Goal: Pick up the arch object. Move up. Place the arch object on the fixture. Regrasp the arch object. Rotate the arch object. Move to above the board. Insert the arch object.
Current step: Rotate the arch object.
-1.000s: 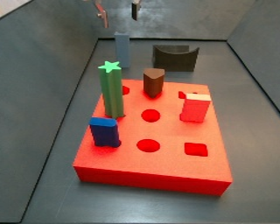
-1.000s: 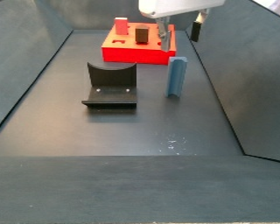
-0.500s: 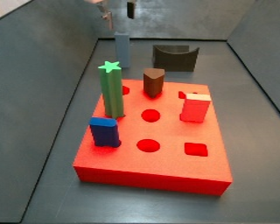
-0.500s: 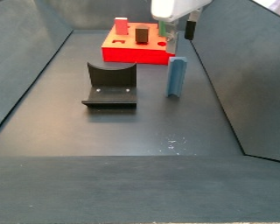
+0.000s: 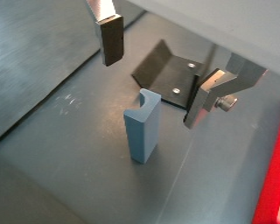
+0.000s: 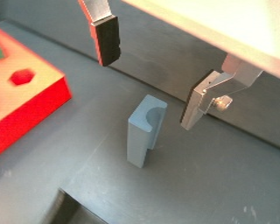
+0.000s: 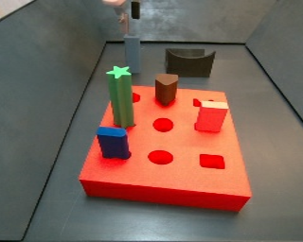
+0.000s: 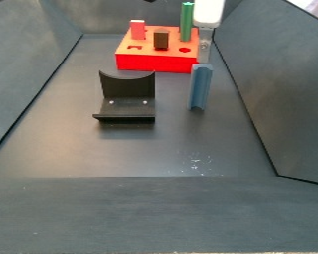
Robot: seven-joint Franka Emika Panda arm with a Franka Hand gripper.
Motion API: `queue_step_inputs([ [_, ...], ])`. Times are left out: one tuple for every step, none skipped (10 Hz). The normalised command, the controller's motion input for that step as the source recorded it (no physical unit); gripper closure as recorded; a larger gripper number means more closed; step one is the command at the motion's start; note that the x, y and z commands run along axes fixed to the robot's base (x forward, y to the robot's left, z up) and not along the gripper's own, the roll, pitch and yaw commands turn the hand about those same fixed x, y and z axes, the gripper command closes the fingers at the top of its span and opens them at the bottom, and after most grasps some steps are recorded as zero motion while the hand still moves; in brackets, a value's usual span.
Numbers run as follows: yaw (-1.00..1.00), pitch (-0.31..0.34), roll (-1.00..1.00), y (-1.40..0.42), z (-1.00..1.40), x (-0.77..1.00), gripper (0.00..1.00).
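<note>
The two-finger gripper (image 5: 154, 77), jaws apart and holding nothing, hangs above the slim slate-blue arch object (image 5: 142, 128) standing upright near the dark L-shaped fixture (image 5: 168, 68)

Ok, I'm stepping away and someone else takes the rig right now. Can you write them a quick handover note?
Gripper: open, holding nothing, fingers spread above the arch object.
Arch object: upright on the floor, beside the board, apart from the fixture.
Board: green post, brown peg, blue block and red block stand on it.
Done: nothing.
Left: grasp, lift, fixture, regrasp, rotate, insert.
</note>
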Motion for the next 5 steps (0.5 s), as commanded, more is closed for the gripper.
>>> queue_step_inputs([
  [1.0, 0.006, -0.02, -0.01, -0.02, 0.03, 0.0],
  [1.0, 0.006, -0.02, -0.01, -0.02, 0.03, 0.0],
  [1.0, 0.006, -0.02, -0.01, -0.02, 0.03, 0.0],
  [1.0, 0.007, -0.02, -0.01, -0.02, 0.03, 0.0],
  [1.0, 0.007, -0.02, -0.01, -0.02, 0.03, 0.0],
])
